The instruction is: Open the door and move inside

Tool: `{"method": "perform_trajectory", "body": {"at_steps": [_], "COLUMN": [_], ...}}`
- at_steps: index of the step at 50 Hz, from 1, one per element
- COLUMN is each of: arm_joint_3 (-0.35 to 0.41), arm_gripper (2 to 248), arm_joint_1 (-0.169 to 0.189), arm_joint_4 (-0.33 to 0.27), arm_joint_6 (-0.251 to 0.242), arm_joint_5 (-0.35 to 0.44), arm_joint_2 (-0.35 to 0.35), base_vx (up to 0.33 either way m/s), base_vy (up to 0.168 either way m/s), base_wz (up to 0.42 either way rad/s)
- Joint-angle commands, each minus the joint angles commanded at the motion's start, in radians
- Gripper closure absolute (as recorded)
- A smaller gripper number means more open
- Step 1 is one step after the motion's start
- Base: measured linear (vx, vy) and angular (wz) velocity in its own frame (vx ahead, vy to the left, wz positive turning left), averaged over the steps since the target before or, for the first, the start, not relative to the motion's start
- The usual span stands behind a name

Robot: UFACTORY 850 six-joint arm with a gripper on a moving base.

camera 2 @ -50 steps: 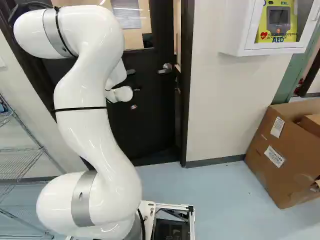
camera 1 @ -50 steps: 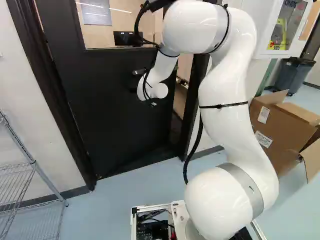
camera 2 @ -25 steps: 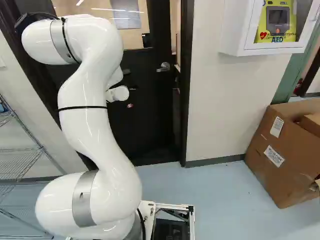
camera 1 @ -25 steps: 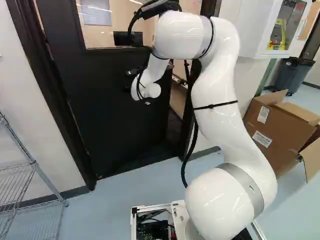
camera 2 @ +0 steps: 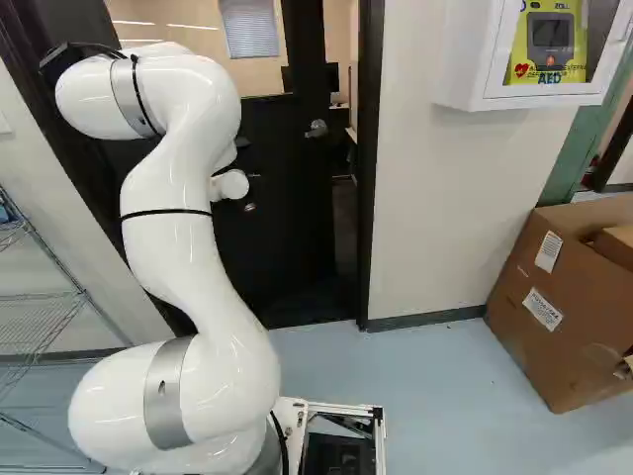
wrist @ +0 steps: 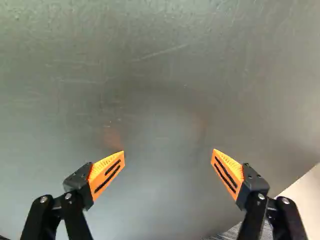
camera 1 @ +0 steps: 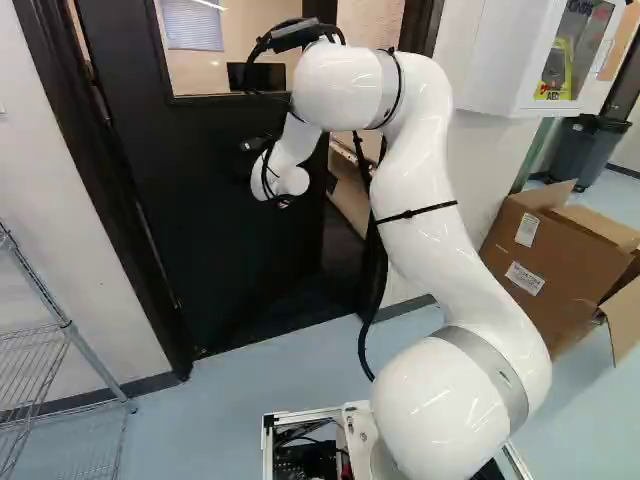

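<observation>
The black door (camera 1: 215,220) stands ajar, swung inward, with a gap along its handle side. Its round metal handle (camera 2: 316,129) shows in the right base view, right of my wrist. My gripper (camera 2: 253,191) is at the door's face, lower than the handle and off to its hinge side, mostly hidden by the wrist. In the wrist view the gripper (wrist: 168,155) has its two orange-padded fingers wide apart, with nothing between them. The door's dark surface (wrist: 160,90) fills most of the view ahead; whether the fingertips touch it I cannot tell.
The door frame and pale wall (camera 2: 435,218) stand right of the gap, with a white cabinet (camera 2: 465,59) on the wall. Cardboard boxes (camera 2: 554,307) lie on the floor at the right. A wire shelf (camera 1: 45,350) stands left. A room shows beyond the door.
The door has swung farther inward, widening the gap beside the frame. My arm has reached forward with it, its wrist shifting left in the left base view. The base has not moved.
</observation>
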State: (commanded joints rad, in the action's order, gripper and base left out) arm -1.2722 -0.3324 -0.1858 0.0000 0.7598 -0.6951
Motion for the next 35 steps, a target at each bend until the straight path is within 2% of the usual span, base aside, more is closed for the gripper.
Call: {"method": "perform_trajectory", "body": {"at_steps": [14,35], "arm_joint_3": [0.005,0.135], "arm_gripper": [3,3], "arm_joint_1": [-0.001,0.003], "arm_joint_4": [0.0,0.0], "arm_joint_6": [0.0,0.0], "arm_joint_5": [0.0,0.0], "arm_joint_2": [0.004,0.099], "base_vx": [0.0,0.0], "base_vy": [0.0,0.0], "base_wz": [0.0,0.0]}}
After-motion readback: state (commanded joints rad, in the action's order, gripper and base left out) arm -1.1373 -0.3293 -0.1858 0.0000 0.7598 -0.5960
